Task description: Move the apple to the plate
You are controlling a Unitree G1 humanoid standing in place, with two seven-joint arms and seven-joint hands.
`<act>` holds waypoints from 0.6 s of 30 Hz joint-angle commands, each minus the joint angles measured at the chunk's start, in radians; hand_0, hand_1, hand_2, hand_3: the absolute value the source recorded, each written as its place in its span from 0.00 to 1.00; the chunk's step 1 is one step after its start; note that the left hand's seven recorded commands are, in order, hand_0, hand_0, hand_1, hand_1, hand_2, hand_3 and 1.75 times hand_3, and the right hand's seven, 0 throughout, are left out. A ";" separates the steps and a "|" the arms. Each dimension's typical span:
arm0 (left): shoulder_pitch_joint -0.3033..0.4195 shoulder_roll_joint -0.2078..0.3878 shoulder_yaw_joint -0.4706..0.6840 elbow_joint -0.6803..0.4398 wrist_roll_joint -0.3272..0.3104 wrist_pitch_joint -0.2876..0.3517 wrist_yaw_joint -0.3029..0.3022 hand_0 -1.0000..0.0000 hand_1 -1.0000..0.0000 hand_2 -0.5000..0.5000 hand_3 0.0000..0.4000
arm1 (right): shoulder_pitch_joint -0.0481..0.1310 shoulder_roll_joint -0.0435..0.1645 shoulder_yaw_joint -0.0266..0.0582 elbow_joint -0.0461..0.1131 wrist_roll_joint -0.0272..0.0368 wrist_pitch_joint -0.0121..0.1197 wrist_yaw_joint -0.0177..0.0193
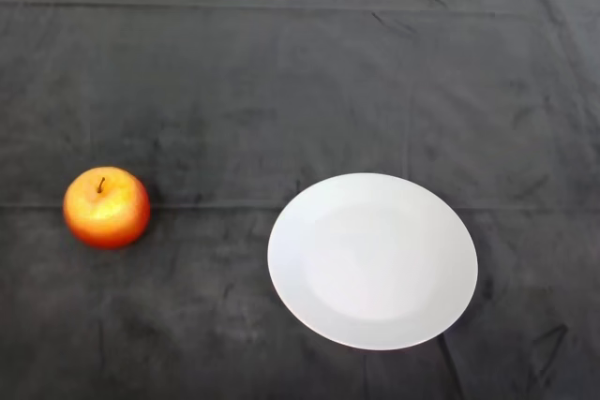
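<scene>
One apple [106, 207] sat on the table [281, 72], at the left side of the head view, about mid-height. It stood upright with its short dark stem pointing up, skin red-orange with a yellow patch near the top. One plate [372, 260] lay to the right of the apple, white, round, flat on the cloth, slightly lower in the view and right of center. Apple and plate were well apart, with bare cloth between them; the apple was not on the plate. The table was covered by one dark grey cloth [234, 325] with creases and a few fold lines running across it. A pale strip showed along the very top edge beyond the cloth. No part of the robot showed, so nothing held or touched the apple. Count: one apple, one plate, one cloth.
</scene>
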 commanded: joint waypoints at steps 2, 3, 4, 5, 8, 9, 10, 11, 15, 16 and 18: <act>0.050 -0.017 -0.033 -0.075 -0.011 0.031 -0.029 1.00 1.00 0.50 0.00 | -0.011 -0.025 -0.0086 -0.001 0.0125 0.001 0.0044; 0.055 -0.024 -0.041 -0.087 -0.010 0.038 -0.037 1.00 1.00 0.50 0.00 | -0.011 -0.025 -0.0086 -0.002 0.0126 0.000 0.0042; 0.059 -0.031 -0.049 -0.096 -0.009 0.045 -0.045 1.00 1.00 0.50 0.00 | -0.011 -0.025 -0.0086 -0.002 0.0126 0.000 0.0040; 0.063 -0.038 -0.058 -0.106 -0.007 0.052 -0.052 1.00 1.00 0.50 0.00 | -0.011 -0.024 -0.0086 -0.003 0.0126 0.000 0.0039; 0.074 -0.054 -0.083 -0.125 -0.004 0.071 -0.080 1.00 1.00 0.50 0.00 | -0.010 -0.024 -0.0086 -0.004 0.0127 0.000 0.0033; 0.077 -0.058 -0.091 -0.129 -0.003 0.078 -0.091 1.00 1.00 0.50 0.00 | -0.010 -0.024 -0.0086 -0.005 0.0128 0.000 0.0030; 0.081 -0.062 -0.099 -0.134 -0.001 0.085 -0.100 1.00 1.00 0.50 0.00 | -0.010 -0.023 -0.0087 -0.005 0.0128 0.000 0.0028; 0.084 -0.065 -0.107 -0.139 0.000 0.092 -0.110 1.00 1.00 0.50 0.00 | -0.010 -0.023 -0.0087 -0.005 0.0129 0.000 0.0027; 0.094 -0.067 -0.135 -0.159 0.001 0.129 -0.154 1.00 1.00 0.50 0.00 | -0.009 -0.022 -0.0087 -0.007 0.0131 0.000 0.0019; 0.097 -0.067 -0.141 -0.164 0.002 0.137 -0.164 1.00 1.00 0.50 0.00 | -0.009 -0.022 -0.0087 -0.008 0.0131 0.000 0.0017; 0.102 -0.069 -0.154 -0.173 0.004 0.152 -0.181 1.00 1.00 0.50 0.00 | -0.009 -0.022 -0.0087 -0.008 0.0132 0.000 0.0013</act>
